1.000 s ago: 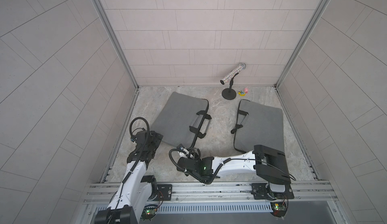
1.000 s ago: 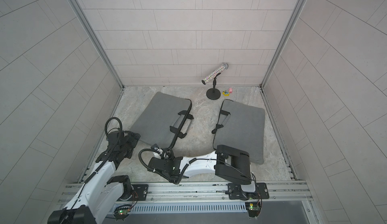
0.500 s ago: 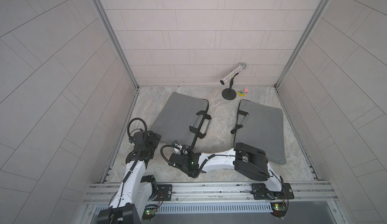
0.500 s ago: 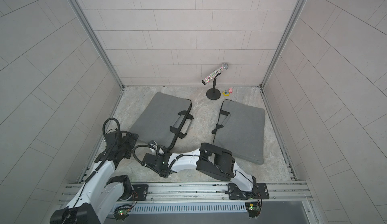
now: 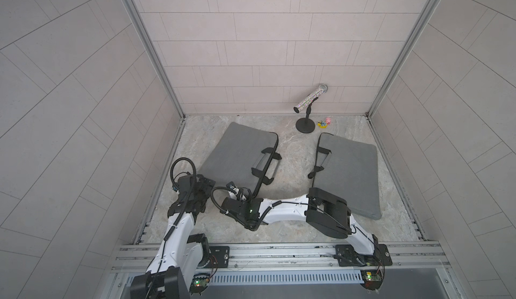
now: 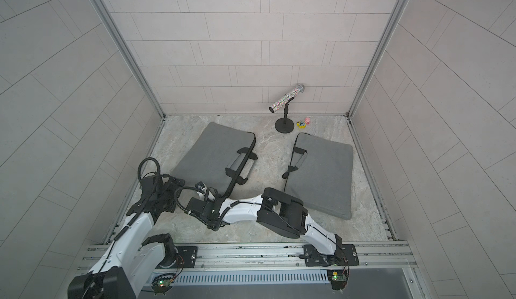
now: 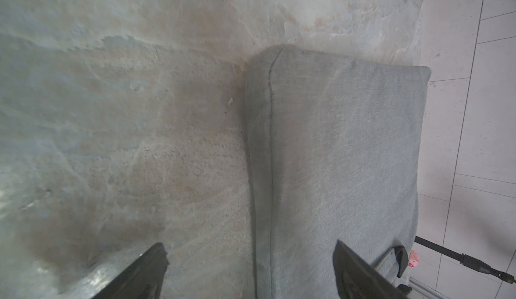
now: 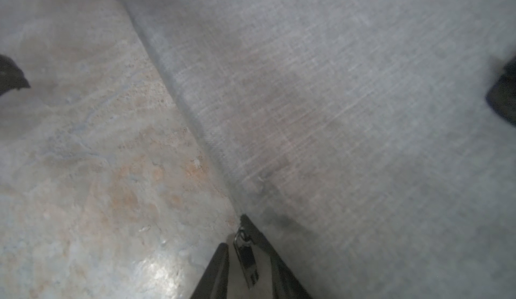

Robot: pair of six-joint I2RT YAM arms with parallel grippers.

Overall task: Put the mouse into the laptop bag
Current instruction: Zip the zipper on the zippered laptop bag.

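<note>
The mouse is out of view in every frame. A grey laptop bag (image 5: 237,155) (image 6: 215,149) lies flat at the left of the floor, with black handles on its right side. My right gripper (image 8: 245,246) (image 5: 237,192) is at the bag's near corner. Its jaws are narrowly open, and the black zipper pull (image 8: 246,255) hangs between them with a small gap on each side. My left gripper (image 7: 248,244) (image 5: 208,183) hovers wide open over the bag's near-left edge (image 7: 262,144), holding nothing.
A second grey bag (image 5: 346,172) lies at the right, partly under my right arm's elbow (image 5: 326,211). A glittery microphone on a black stand (image 5: 307,110) and small pink and yellow toys (image 5: 325,123) sit by the back wall. Walls close in the floor.
My right arm has swung left and carried its gripper to the bag's near corner. Its jaws have narrowed around the zipper pull. The left arm has barely moved.
</note>
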